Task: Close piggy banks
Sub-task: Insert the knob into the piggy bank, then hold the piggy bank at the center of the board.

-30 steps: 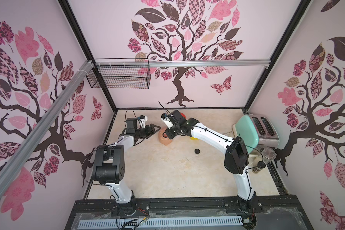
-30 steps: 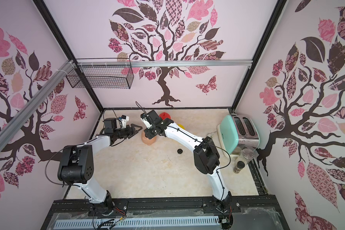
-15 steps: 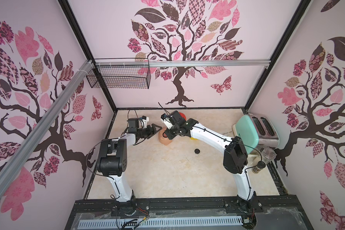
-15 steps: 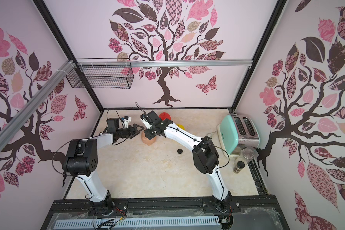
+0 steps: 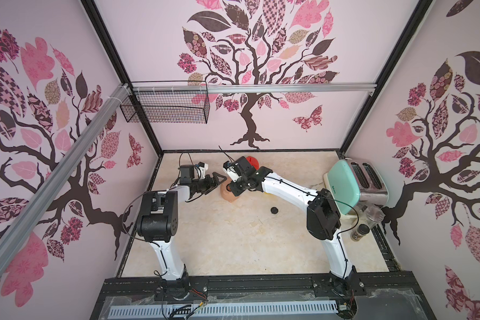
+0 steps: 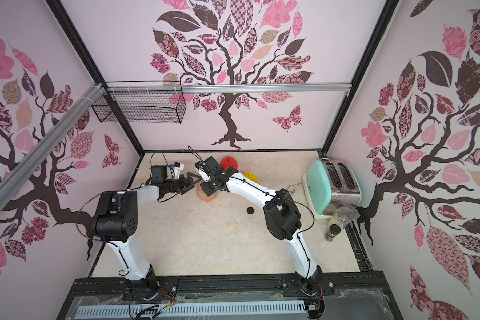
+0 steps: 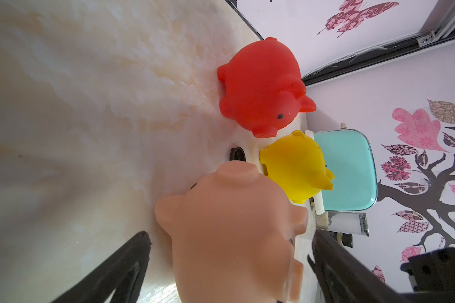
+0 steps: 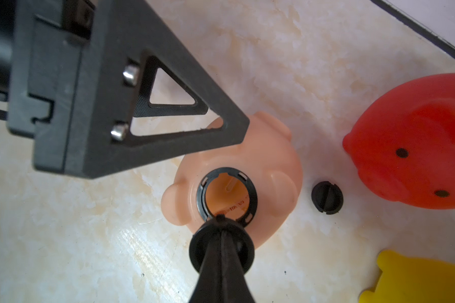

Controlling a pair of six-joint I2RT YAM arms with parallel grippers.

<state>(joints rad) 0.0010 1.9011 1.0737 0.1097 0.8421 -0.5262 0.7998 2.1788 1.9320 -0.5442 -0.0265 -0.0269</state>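
Clock read from the right gripper (image 8: 220,219). It is pinching a plug (image 8: 198,246) at the rim of the belly-up pink pig's (image 8: 273,157) open hole, at twelve. A loose plug (image 8: 327,197) is lying at three, the red pig (image 8: 415,147) at two and the yellow pig (image 8: 418,278) at four. The left finger (image 8: 168,136) is hanging over the pink pig at eleven.

Pale pink walls (image 5: 150,55) on three sides carry a dark tree decal (image 5: 250,91) w/ pink patterned leaves, plus butterflies (image 5: 308,119). Black frame posts (image 5: 383,74) mark the corners. An aluminium rail (image 5: 288,88) runs across the back wall, a black wire basket (image 5: 166,109) hanging from it at left. Floor (image 5: 233,243): cream marble-look, evenly lit. At right, a mint-green toaster (image 5: 344,188) stands near a spice jar (image 5: 359,232) & a glass (image 5: 373,215).
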